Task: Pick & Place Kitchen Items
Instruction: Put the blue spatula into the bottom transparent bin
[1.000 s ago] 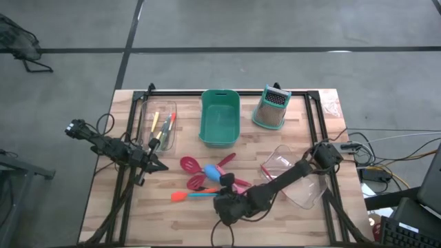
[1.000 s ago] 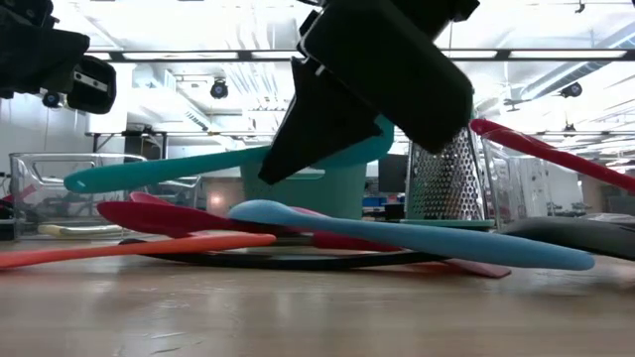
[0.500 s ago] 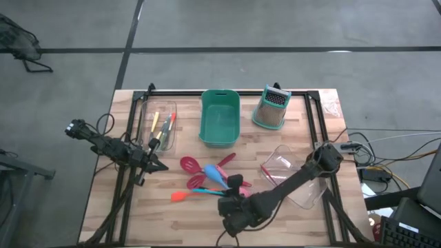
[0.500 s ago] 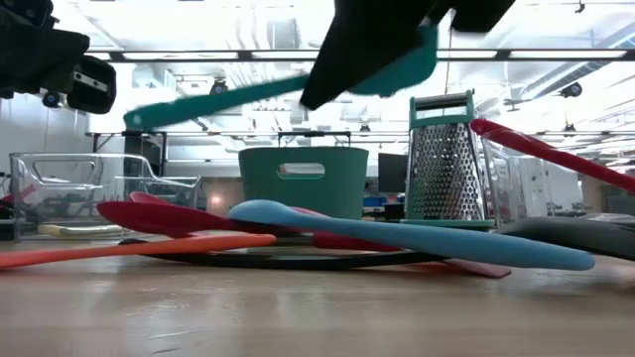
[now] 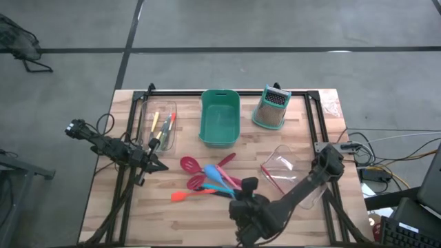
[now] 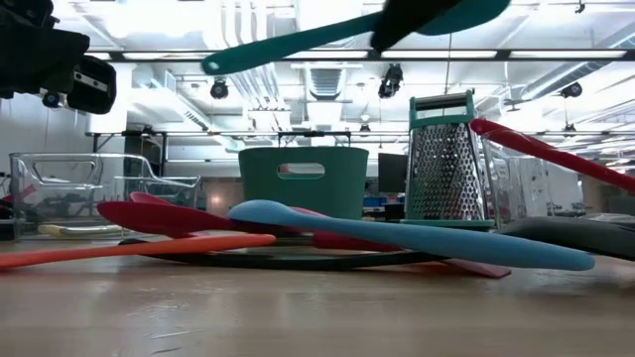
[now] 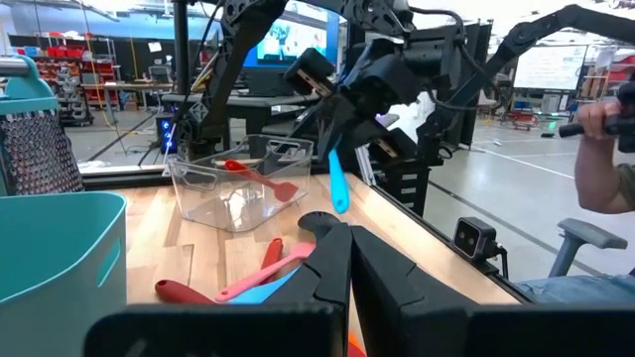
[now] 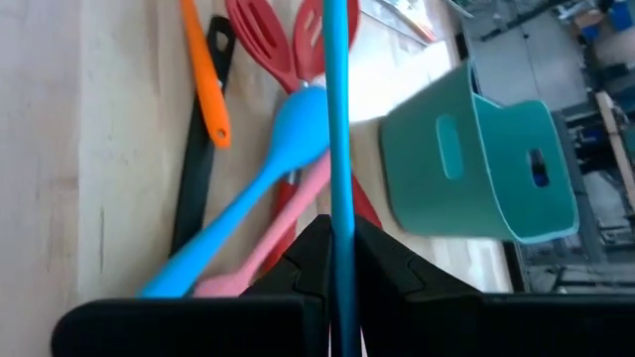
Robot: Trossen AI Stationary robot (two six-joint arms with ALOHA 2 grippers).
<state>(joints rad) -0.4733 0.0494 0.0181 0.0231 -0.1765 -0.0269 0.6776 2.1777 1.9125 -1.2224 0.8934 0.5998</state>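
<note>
Gripping a slim teal-blue utensil [image 8: 337,119] near its head end, the right pincer [image 5: 246,195] is hanging above the front of the wooden bench [image 5: 310,131], its fingers clamped tight on the tool. In the low view the utensil is riding high over the bench, its long axis close to level and tilted slightly, the rounded handle tip [image 6: 213,65] sitting a little lower than the gripped end. In the right wrist view the thin, straight, glossy handle is running directly out from between the fingers, over the pile below.

Beneath it the remaining tools are lying in a loose, overlapping heap: a light blue spoon [image 6: 417,238], a pink spatula [image 8: 268,238], red slotted spatulas [image 5: 193,169], an orange spatula [image 6: 129,249] and a black-handled tool [image 8: 198,169].

A teal bin [image 5: 220,117] and a box grater [image 5: 271,108] are standing at the far edge, with clear containers [image 5: 157,127] to either side holding more utensils.

The left pincer [image 5: 157,165] is waiting, fingers clenched on nothing, at the left side of the bench.
</note>
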